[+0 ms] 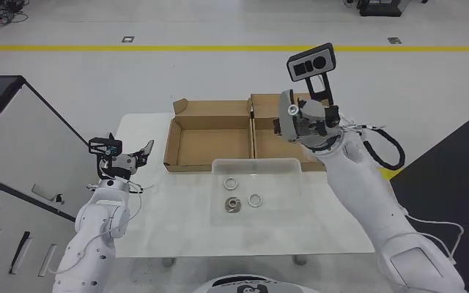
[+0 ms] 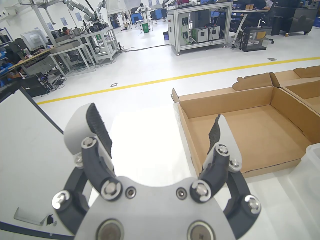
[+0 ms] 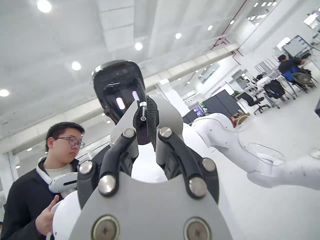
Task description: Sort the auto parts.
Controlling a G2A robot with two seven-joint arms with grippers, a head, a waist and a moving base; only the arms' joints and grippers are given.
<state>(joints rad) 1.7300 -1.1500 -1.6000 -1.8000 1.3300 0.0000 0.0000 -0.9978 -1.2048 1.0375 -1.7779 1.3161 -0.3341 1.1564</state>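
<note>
Right gripper clenched on small screw, raised above right cardboard box. Left gripper spread, empty, beside left box. Screw looks light, rigid, slippery; pinch across shank. Rings in clear bin.

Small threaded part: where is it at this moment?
In the right wrist view the small threaded part is pinched in the right gripper, held up above the right-hand cardboard box in the top view.
</note>
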